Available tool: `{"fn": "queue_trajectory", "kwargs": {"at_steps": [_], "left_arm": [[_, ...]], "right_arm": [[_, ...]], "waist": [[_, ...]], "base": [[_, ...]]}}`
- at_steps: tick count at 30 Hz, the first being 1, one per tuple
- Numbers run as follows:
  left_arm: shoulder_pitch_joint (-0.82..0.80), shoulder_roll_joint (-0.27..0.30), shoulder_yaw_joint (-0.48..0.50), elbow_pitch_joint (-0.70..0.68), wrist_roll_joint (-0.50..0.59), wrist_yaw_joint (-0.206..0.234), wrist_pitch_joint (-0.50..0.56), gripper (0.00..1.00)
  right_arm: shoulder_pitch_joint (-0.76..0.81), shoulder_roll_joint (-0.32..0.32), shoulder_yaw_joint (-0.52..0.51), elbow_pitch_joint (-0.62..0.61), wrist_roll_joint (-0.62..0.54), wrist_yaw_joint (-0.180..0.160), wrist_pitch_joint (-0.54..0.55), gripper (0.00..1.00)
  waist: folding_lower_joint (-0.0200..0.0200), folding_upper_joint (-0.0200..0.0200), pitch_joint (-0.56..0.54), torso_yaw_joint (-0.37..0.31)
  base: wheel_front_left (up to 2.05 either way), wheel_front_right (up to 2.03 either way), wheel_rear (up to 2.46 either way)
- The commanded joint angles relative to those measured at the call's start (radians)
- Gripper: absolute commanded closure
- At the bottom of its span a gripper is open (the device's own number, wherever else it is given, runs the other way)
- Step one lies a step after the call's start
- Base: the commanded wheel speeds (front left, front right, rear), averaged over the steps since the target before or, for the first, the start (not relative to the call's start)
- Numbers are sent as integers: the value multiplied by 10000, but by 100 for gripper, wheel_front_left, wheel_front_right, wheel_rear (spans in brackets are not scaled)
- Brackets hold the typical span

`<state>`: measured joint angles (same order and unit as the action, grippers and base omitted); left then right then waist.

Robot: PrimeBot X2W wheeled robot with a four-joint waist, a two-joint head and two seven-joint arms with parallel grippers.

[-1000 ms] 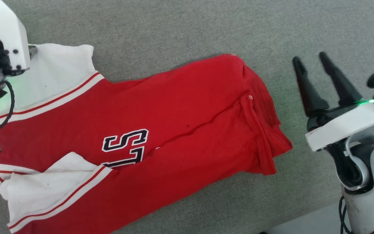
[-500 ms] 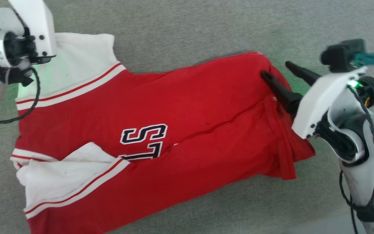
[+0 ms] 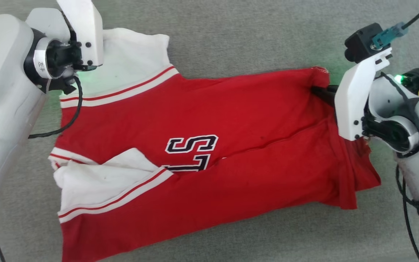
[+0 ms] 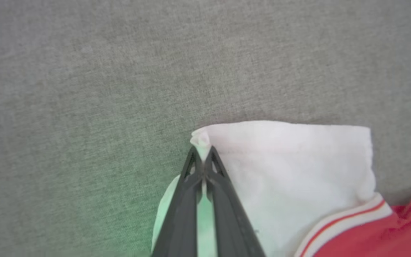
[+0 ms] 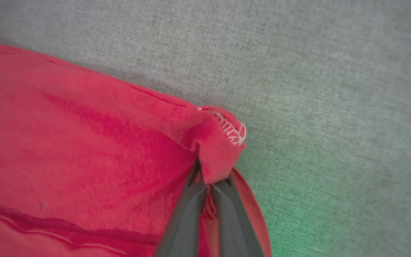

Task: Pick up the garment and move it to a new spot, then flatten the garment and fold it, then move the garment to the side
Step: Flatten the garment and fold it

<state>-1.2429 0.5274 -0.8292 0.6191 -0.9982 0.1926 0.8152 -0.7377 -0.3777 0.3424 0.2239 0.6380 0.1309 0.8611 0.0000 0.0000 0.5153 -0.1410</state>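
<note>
Spread lengthwise across the middle of the head view: red shirt [image 3: 231, 109], white sleeves toward the left of the frame, hem toward the right, lettered chest up. Mostly flat on the table [image 3: 231, 29], with one long crease along the body and the lower sleeve folded in over the chest.

Clamped now at two corners. Upper white sleeve [image 4: 280, 160] nipped at its tip by the left pincer [image 4: 202, 153], shut narrow on a small peak of cloth. Upper hem corner [image 5: 223, 132] bunched in the right pincer [image 5: 211, 175], likewise closed on fabric. A second ago, wide and clear of the cloth on the right; half a second ago, straddling the hem, not yet shut.

By judgement, means both grips made and the lift to a new spot ready to begin. Flattening, folding and setting aside all still to come.

Underneath, grey woven covering, tinted green near each pincer. Of the room beyond, nothing to tell.
</note>
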Motion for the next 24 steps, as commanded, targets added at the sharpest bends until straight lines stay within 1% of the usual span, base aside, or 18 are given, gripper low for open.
{"fn": "queue_trajectory", "kwargs": {"at_steps": [1,3,7,10,13,17,22,24], "left_arm": [[65,-35,29,42,-63,-60,-69,100],[87,-48,68,24,-121,-165,-161,100],[193,14,148,-286,-286,-131,-84,100],[390,217,212,-761,-345,-14,11,100],[702,535,268,-1439,-453,164,122,100],[1191,1047,305,-2645,-560,545,355,100],[2075,1771,335,-4569,-684,1245,590,100],[2499,2115,344,-5435,-776,1606,743,100]], "right_arm": [[77,20,43,19,60,-4,-61,100],[186,-159,3,-170,106,-4,-148,100],[596,-594,-121,-716,254,-4,-425,100],[989,-811,-361,-1146,333,-2,-522,100],[1408,-1006,-691,-1588,323,-4,-550,100],[1975,-1177,-1111,-2271,260,-4,-525,100],[2835,-1368,-1512,-3256,330,-4,-320,100],[3215,-1482,-1630,-3733,430,-2,-244,100]], "waist": [[0,0,-135,165],[0,0,-264,323],[0,0,-544,607],[0,0,-729,775],[0,0,-905,895],[0,0,-1146,1015],[0,0,-1395,1134],[0,0,-1462,1165]], "base": [[0,0,0],[0,0,0],[0,0,0],[0,0,0],[0,0,0],[0,0,0],[0,0,0],[0,0,0]]}}
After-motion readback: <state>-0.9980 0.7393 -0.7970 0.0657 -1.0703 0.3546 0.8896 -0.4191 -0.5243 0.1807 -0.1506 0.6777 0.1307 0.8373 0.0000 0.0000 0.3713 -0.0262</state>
